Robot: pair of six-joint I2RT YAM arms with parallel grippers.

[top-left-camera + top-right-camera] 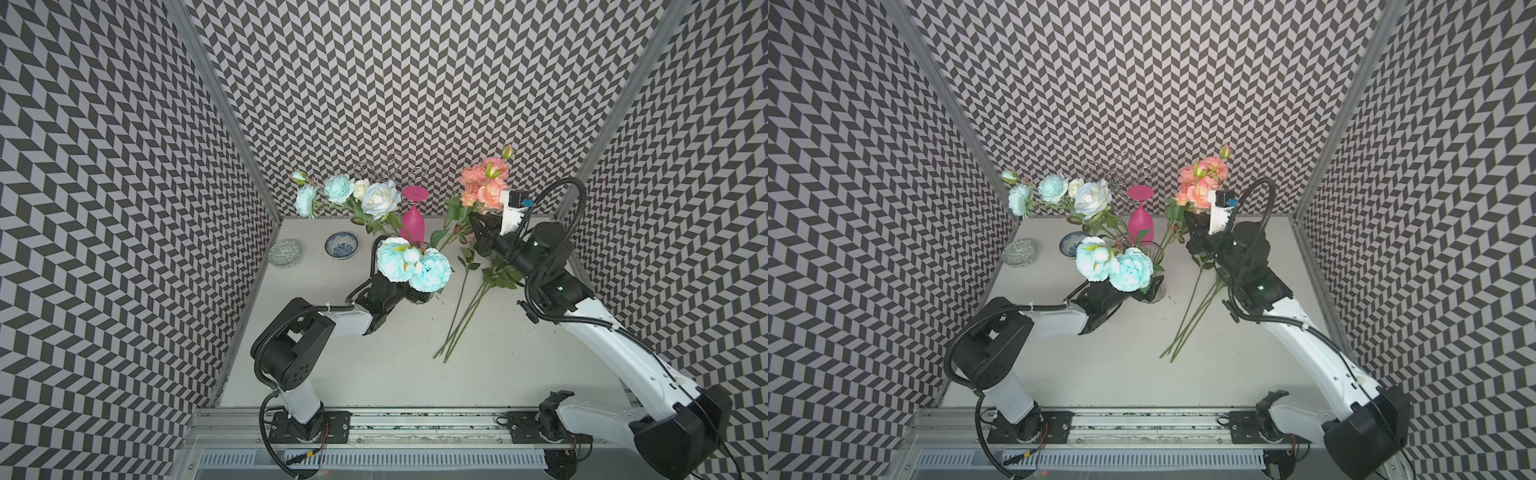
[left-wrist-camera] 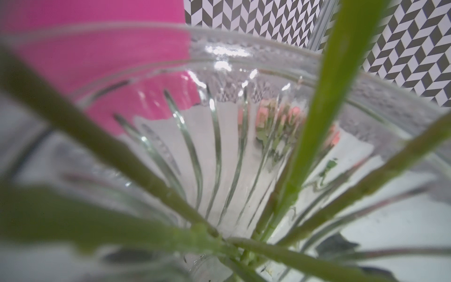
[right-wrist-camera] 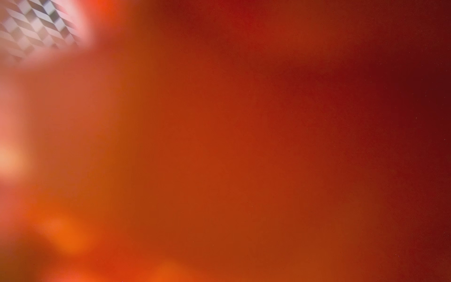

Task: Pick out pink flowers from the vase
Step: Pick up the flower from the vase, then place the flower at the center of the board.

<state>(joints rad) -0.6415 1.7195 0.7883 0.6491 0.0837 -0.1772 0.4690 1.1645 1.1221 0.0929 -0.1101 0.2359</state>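
In both top views the vase (image 1: 1158, 286) stands near the middle of the table (image 1: 374, 365), mostly covered by turquoise blooms (image 1: 415, 264). My left gripper (image 1: 1142, 291) is at its 9 o'clock side, right against the glass. The blooms hide the jaws, so I cannot tell if they are spread or closed. The pink flowers (image 1: 484, 187) are bunched at 1 o'clock from the vase, close to the back wall. Some long stems (image 1: 465, 322) already lie on the table toward 4 o'clock, and one or two thin stems seem to run from the bunch into the vase mouth. My right gripper (image 1: 476, 220) sits just under the pink heads with its jaws pressed together. I believe they pinch one of those stems, though leaves cover the contact.

The left wrist view looks into the ribbed vase. Several green stems cross inside it, the magenta goblet (image 2: 97, 61) is behind, and pink heads show faintly through the glass.

The right wrist view is only an orange-red blur, probably a petal against the lens.

I judge the step in hand is the grasp of the next pink flower. The next move calls for a pull along the stem, up and toward 1 o'clock, with the vase steadied so it does not tip.
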